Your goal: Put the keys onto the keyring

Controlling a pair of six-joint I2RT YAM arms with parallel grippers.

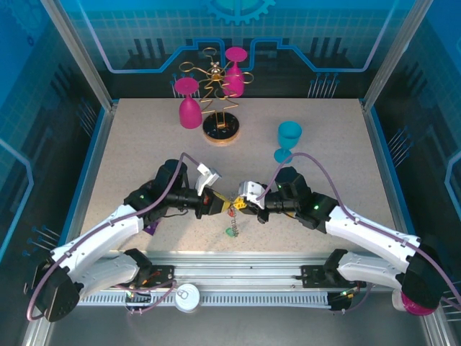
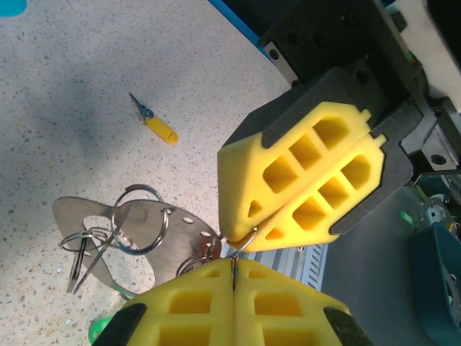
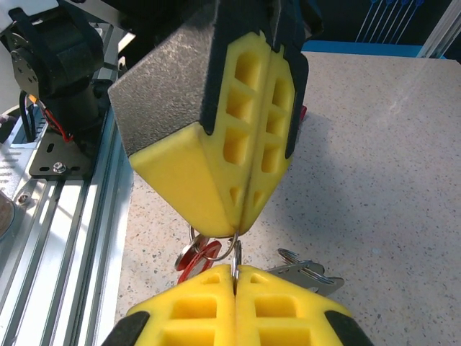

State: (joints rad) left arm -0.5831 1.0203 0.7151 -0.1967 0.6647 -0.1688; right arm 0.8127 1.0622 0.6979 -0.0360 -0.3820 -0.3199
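Left gripper (image 2: 234, 277) and right gripper (image 3: 234, 277) are meeting tip to tip, both jaws seemingly clamping a small wire ring (image 2: 243, 241) of the grey metal oval keyring (image 2: 137, 231), which is trailing just beside them.

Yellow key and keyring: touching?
Apart. Left wrist view: yellow key lies alone, a plain stretch of tabletop between it and the keyring.
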